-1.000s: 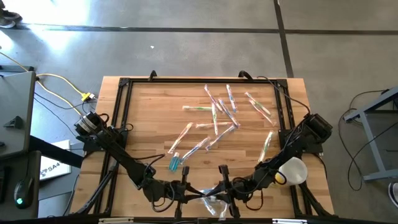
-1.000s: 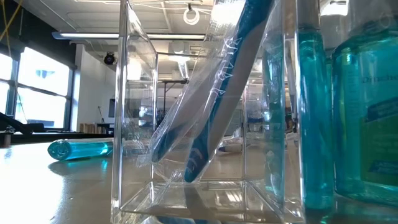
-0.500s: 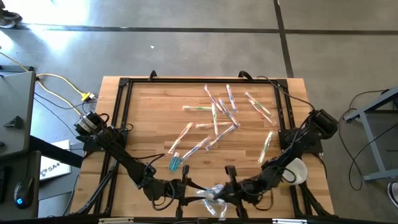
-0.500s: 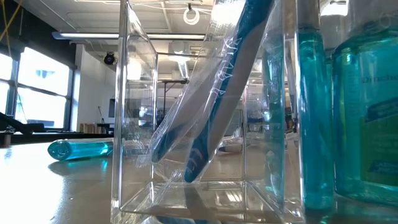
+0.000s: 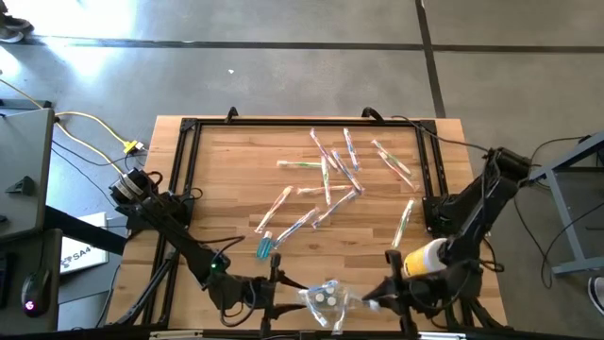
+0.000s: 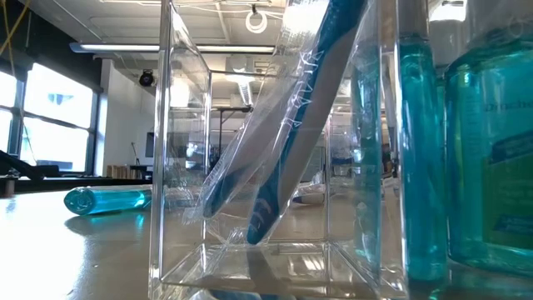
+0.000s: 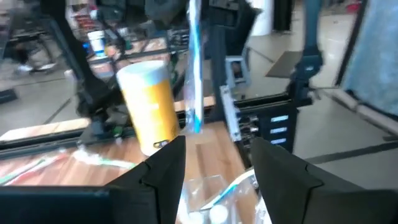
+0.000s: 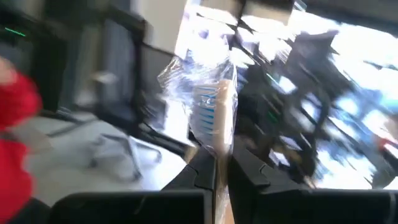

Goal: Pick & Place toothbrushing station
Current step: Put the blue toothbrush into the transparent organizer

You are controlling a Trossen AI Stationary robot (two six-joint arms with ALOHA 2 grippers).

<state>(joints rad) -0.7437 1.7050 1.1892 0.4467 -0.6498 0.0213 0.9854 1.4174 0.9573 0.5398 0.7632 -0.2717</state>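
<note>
Wooden worktop (image 5: 236,161) fills the lower middle of the high view, and wrapped toothbrushes (image 5: 335,170) lie scattered over its middle and toward the far right corner. A blue tube (image 5: 264,247) lies nearer the front edge. At the middle of the front edge stands a clear holder (image 5: 326,300), with the left gripper (image 5: 269,295) just beside it on its left and the right gripper (image 5: 382,300) just beside it on its right. A yellow cylinder (image 5: 425,259) stands beside the right arm near the front right corner.

Low view: the holder's clear walls (image 6: 179,158) stand close up, with two wrapped brushes (image 6: 291,142) leaning tilted inside. Blue bottles (image 6: 479,158) stand just beside it, and the tube (image 6: 104,199) lies on the worktop farther off.

Left wrist view: the left fingers (image 7: 165,167) stand wide apart, nothing between them. Beyond them a wrapped brush (image 7: 193,74) hangs upright beside the yellow cylinder (image 7: 149,106), and the holder (image 7: 208,202) sits below.

Right wrist view: the right fingers (image 8: 202,168) are pinched narrow on the wrapped brush (image 8: 208,112), which stands up from them.
</note>
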